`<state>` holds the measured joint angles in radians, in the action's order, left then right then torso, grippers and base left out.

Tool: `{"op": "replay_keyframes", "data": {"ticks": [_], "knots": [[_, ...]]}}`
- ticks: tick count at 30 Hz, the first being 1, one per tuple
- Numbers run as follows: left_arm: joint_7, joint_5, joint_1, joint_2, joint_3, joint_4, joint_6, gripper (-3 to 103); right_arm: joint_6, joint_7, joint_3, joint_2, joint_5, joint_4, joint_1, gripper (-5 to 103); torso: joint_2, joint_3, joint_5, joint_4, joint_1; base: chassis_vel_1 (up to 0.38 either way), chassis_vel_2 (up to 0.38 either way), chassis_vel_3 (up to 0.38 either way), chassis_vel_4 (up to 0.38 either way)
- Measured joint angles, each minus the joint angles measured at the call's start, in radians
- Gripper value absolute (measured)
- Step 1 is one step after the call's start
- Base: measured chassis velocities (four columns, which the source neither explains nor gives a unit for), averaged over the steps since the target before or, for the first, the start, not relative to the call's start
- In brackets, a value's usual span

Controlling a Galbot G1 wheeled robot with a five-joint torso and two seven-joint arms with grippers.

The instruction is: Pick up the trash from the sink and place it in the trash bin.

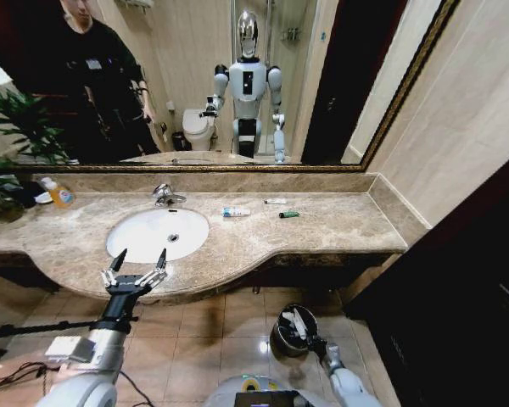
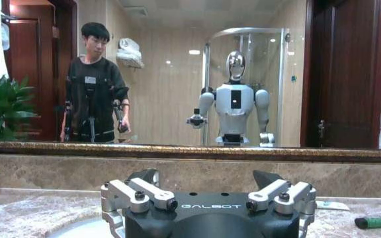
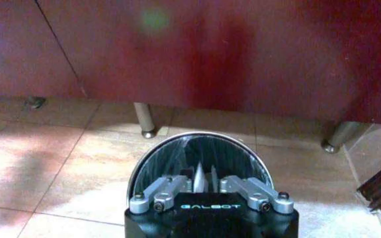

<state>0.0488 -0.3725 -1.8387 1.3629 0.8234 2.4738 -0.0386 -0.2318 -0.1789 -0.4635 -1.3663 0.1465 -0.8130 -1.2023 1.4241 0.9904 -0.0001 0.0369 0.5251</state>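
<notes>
The white oval sink (image 1: 144, 242) lies in the marble countertop, its basin bare. Right of it on the counter lie pieces of trash: a blue-and-white tube (image 1: 235, 212), a thin white stick (image 1: 275, 201) and a small green piece (image 1: 288, 214). My left gripper (image 1: 136, 263) hangs open at the counter's front edge, just before the sink; its wrist view shows the tube (image 2: 333, 205) and green piece (image 2: 374, 222) off to one side. My right gripper (image 1: 299, 325) is low over the dark round trash bin (image 1: 276, 341), its jaws empty and just starting to open; white pieces of trash (image 3: 198, 176) lie inside the bin's shiny rim (image 3: 144, 158).
A yellow-orange bottle (image 1: 61, 196) stands at the counter's far left near a potted plant (image 1: 17, 119). The chrome faucet (image 1: 163, 195) rises behind the basin, under a wide mirror. Dark wooden cabinet fronts (image 3: 243, 54) and metal legs (image 3: 145, 121) stand behind the bin on a tiled floor.
</notes>
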Motion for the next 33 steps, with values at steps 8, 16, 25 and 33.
{"op": "replay_keyframes", "data": {"ticks": [8, 16, 25, 33], "knots": [[0.000, 0.000, 0.000, 0.000, 0.000, 0.000, 0.000, 100, -0.001, 0.007, -0.001, 0.010, 0.001, -0.002, -0.001, 47, 0.000, 0.000, 0.0000, -0.0001, 0.000, 0.000, 0.000, 0.000, 0.000], [0.000, 0.000, 0.000, 0.000, 0.000, 0.000, 0.000, 100, -0.001, 0.007, -0.001, 0.019, 0.007, -0.025, -0.015, 69, 0.000, 0.000, 0.0002, -0.0001, 0.000, 0.000, 0.000, 0.000, 0.000], [0.000, 0.000, 0.000, 0.000, 0.000, 0.000, 0.000, 100, -0.001, 0.005, -0.001, 0.020, 0.010, -0.040, -0.032, 100, 0.000, 0.000, 0.0001, -0.0001, 0.000, 0.000, 0.000, 0.000, 0.000], [0.000, 0.000, 0.000, 0.000, 0.000, 0.000, 0.000, 100, 0.014, 0.006, -0.001, 0.036, 0.048, -0.149, -0.085, 100, 0.000, 0.000, 0.0001, 0.0000, 0.000, 0.000, 0.000, 0.000, 0.000]]}}
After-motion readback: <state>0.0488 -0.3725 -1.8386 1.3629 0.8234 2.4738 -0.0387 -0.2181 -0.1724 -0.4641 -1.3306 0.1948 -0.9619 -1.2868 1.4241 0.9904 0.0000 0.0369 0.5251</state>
